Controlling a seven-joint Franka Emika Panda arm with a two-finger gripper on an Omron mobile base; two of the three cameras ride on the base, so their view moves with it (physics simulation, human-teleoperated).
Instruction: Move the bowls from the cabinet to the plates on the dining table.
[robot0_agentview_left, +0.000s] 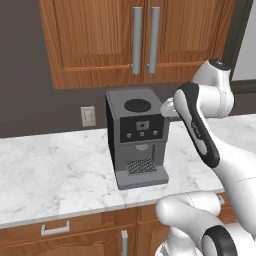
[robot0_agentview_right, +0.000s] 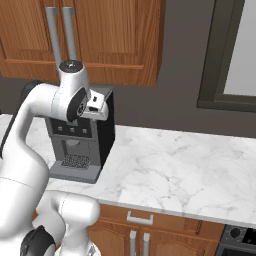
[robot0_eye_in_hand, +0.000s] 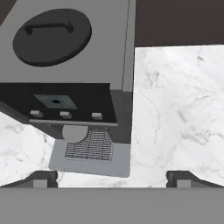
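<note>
- Nearest the base, the drawer fronts (robot0_agentview_left: 55, 229) sit under the marble table (robot0_agentview_left: 45, 175), and the white arm (robot0_agentview_left: 200, 132) rises past them toward the wall.
- The tool (robot0_eye_in_hand: 112, 177) hangs above the table, looking down: its two dark tips stand wide apart at the edges of the hand view, with bare marble between them. It has hold of nothing.
- Just beyond, the grey coffee machine (robot0_agentview_left: 137, 137) stands on the table, with its drip grille (robot0_eye_in_hand: 89, 146) in front and its round black lid (robot0_eye_in_hand: 52, 36) on top. In the right base view the hand sits right beside the machine's upper corner.
- Further back there is a wall socket (robot0_agentview_left: 88, 116) on the dark wall.
- Highest and farthest, the cabinet (robot0_agentview_left: 135, 37) has both doors shut, with its two grey bar handles (robot0_agentview_left: 145, 40) side by side. The bowls, by the task, would be behind those doors; from here they cannot be seen.
- Risks, as a judgement: the climb to the handles passes close to the coffee machine, so a careless swing could clip its top. A grip that catches both bars, or neither, would leave the door shut. A door pulled too far into the arm's path could block the reach inside.
</note>
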